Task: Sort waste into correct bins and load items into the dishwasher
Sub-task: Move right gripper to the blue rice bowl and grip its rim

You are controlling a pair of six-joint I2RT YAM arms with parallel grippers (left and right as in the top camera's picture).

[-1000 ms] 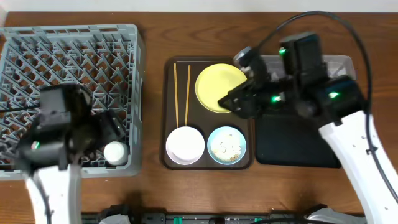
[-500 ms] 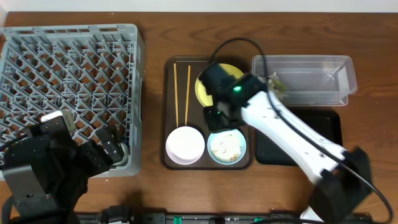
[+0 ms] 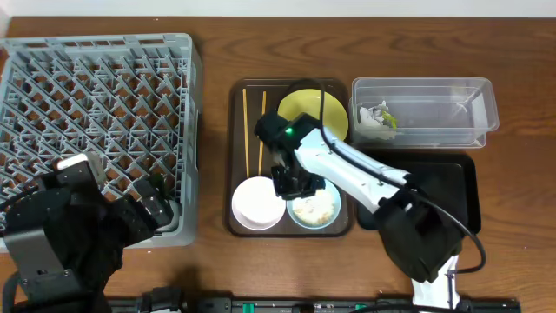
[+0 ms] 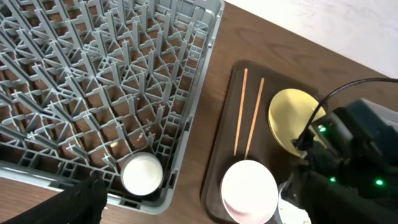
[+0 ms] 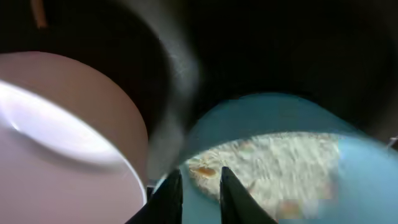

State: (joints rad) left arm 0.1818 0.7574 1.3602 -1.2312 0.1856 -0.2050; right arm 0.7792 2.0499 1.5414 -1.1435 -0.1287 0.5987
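Observation:
My right gripper [image 3: 291,184] [image 5: 198,174] reaches over the brown tray. Its fingers sit close together astride the left rim of the light blue bowl [image 3: 326,211] [image 5: 280,118], which holds rice crumbs [image 3: 313,207] [image 5: 273,162]. The white-pinkish bowl [image 3: 257,202] [image 5: 62,137] [image 4: 249,191] stands just left of it. The yellow plate [image 3: 323,111] [image 4: 289,115] and two chopsticks [image 3: 254,130] [image 4: 249,112] lie behind. My left gripper [image 3: 152,204] hangs open over the front right corner of the grey dish rack [image 3: 95,104] [image 4: 93,74]. The tissue [image 3: 372,122] and green-yellow wrapper [image 3: 388,120] lie in the clear tub [image 3: 434,109].
The bowls, plate and chopsticks sit on a brown serving tray [image 3: 234,156]. The black tray [image 3: 452,187] lies right of it, partly under my right arm. A white cup [image 4: 142,174] stands in the rack's front corner.
My right arm swung left from the clear tub, over the yellow plate, down to the blue bowl's left rim. The tissue and wrapper now show in the tub. My left arm has drawn back.

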